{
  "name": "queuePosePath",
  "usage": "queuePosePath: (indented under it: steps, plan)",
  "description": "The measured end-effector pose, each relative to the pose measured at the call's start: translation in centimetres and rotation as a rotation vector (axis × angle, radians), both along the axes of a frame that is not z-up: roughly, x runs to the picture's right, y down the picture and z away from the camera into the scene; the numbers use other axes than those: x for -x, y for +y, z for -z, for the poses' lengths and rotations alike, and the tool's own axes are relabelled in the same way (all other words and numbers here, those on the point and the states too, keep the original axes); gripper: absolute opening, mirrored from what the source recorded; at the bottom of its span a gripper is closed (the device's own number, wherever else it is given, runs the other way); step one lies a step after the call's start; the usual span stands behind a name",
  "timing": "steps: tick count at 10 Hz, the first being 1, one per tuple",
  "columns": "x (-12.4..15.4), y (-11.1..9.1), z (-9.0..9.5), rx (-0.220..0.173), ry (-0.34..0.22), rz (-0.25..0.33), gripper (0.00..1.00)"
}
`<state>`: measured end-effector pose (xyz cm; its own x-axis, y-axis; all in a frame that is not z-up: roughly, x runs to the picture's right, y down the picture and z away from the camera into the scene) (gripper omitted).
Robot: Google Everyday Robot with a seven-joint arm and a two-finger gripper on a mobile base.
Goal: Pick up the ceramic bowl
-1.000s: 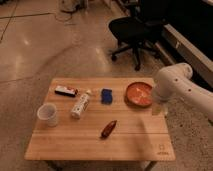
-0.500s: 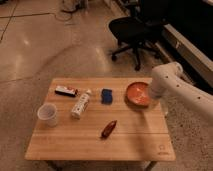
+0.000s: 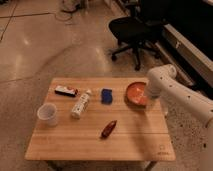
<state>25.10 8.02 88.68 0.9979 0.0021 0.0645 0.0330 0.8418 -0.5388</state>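
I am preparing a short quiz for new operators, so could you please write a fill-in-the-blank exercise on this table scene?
1. The gripper is at the right rim of the ceramic bowl, whose colour is ____.
2. In the camera view, the white cup stands near the ____ edge of the wooden table.
3. Between the lying white bottle and the ceramic bowl sits a small ____ item.

Missing words: orange; left; blue.
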Motion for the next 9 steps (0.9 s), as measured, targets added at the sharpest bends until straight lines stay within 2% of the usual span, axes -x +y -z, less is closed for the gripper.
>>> queuePosePath:
  steps: [4,6,9]
  plan:
    - [-0.5,1.3,-1.8,0.019,-0.012,-0.013,0.64]
    - [-0.7,1.3,-2.5,0.021,-0.008,-0.012,0.50]
    - [-0.9,0.9,-2.7,0.015,-0.014,-0.012,0.18]
